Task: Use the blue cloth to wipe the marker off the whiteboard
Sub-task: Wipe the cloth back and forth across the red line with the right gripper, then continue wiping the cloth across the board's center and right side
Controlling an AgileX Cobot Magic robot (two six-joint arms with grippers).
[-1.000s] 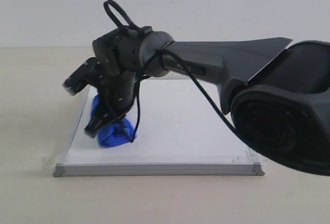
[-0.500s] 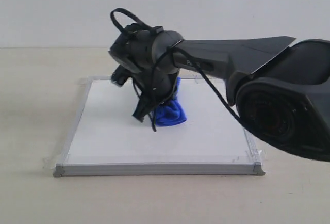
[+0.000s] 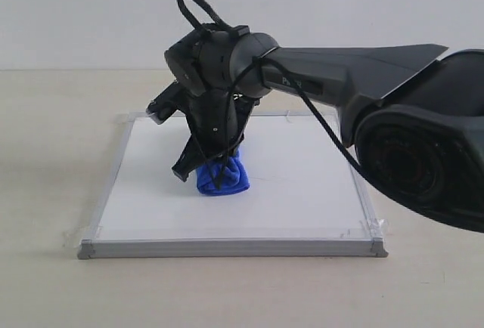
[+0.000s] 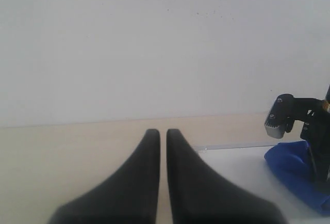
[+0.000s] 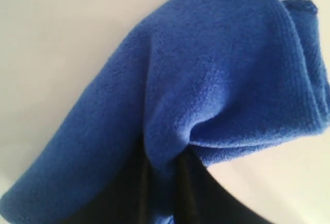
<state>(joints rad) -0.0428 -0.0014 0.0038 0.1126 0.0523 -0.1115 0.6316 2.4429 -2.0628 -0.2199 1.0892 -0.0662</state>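
Since a second ago the blue cloth (image 3: 224, 179) has swept from the near left part of the whiteboard (image 3: 302, 207) out to the middle, and in the last half second it has come back a little leftward and nearer. Starting nearest, the board's grey front frame lies on the counter (image 3: 45, 154), with a corner cap (image 3: 87, 251) at each end and a bit of clear tape (image 3: 355, 231) by the near right corner. The white surface behind it looks bare. Just left of the middle of the board, the cloth is a bunched bundle pressed down on the surface. The right gripper (image 3: 208, 168) reaches across from the right, and its jaws are closed on the top of the bundle; the right wrist view shows folds of cloth pinched between the dark fingers (image 5: 185, 193). No marker line can be made out anywhere, so it may be gone, under the cloth, or too faint to see. The left gripper (image 4: 162, 132) waits off the board's left side, aimed at the far wall (image 3: 76, 10), with its jaws drawn almost together on nothing. The wiping step appears to be under way. The next move probably calls for steady downward pressure and another pass across the middle of the board, with the grip held so the bundle does not unroll.
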